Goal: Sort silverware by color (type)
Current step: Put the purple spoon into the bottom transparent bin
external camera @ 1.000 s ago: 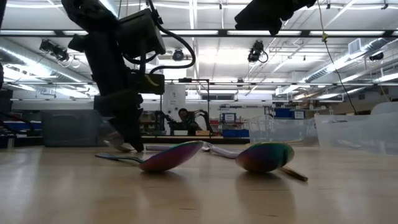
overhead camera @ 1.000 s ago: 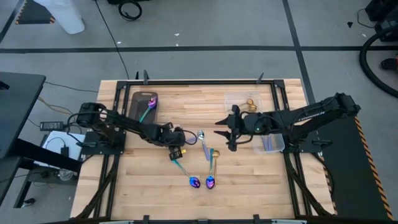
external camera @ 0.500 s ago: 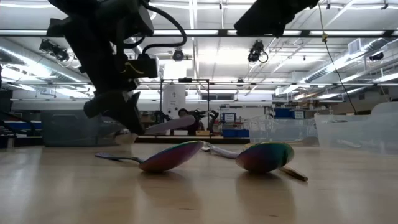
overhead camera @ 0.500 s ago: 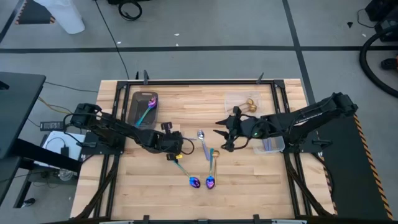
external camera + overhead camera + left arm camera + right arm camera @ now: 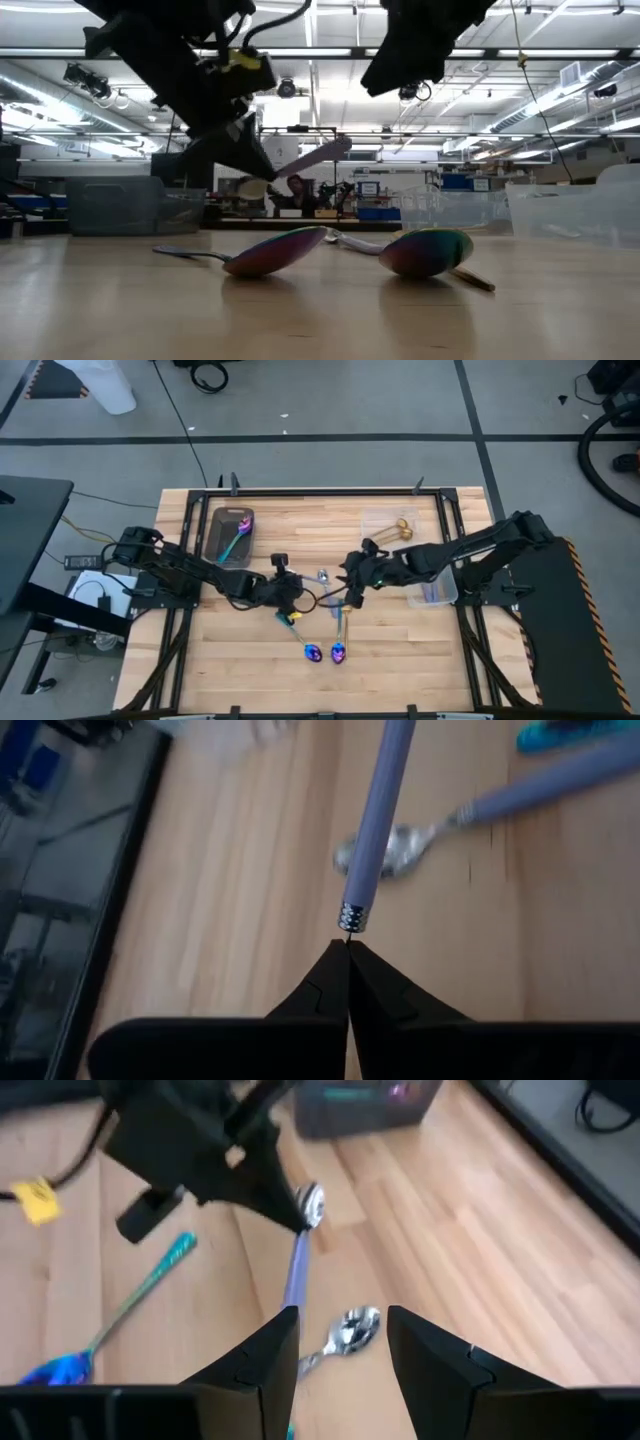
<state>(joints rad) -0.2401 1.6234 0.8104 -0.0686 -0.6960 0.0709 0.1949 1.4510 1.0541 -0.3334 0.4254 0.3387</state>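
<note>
We see the left gripper (image 5: 347, 948) above the middle of the tabletop (image 5: 400, 650), its jaws closed on the end of a silver spoon (image 5: 375, 820) that it holds lifted clear of the wood. The right gripper (image 5: 340, 1342) hovers just beside it with jaws open, over another silver spoon (image 5: 345, 1332) lying flat. Two iridescent spoons (image 5: 325, 653) lie near the front edge, one more rests in the dark tray (image 5: 217, 540), and two gold spoons sit in a clear container (image 5: 372, 520).
</note>
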